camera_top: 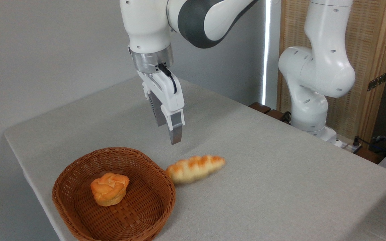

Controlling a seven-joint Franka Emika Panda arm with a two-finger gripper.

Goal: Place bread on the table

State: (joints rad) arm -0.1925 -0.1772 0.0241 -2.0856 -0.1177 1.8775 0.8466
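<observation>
Bread (195, 168): long, pale golden, browned ridges facing up, lying on the table (280, 174) just right of the basket, its left end close to or touching the wicker rim; outline blurred, so exact contact hard to judge. At far left, brown wicker basket (79, 201) near the table's front left edge, holding a small round orange bun (109, 188) resting on the woven floor. Above and a little left of the loaf's middle, gripper (175, 135) pointing downward, tips hanging clear of the bread with bare cloth visible between them and the loaf; nothing held. Only one finger (176, 132) plainly visible from this side, the other partly hidden behind it, the two spread wide apart. White and dark grey arm (193, 20) rising from the gripper to the top edge, bending right to a white base column (313, 83) standing beyond the table's right side. Behind that, a wooden screen (374, 50) with woven panels.
</observation>
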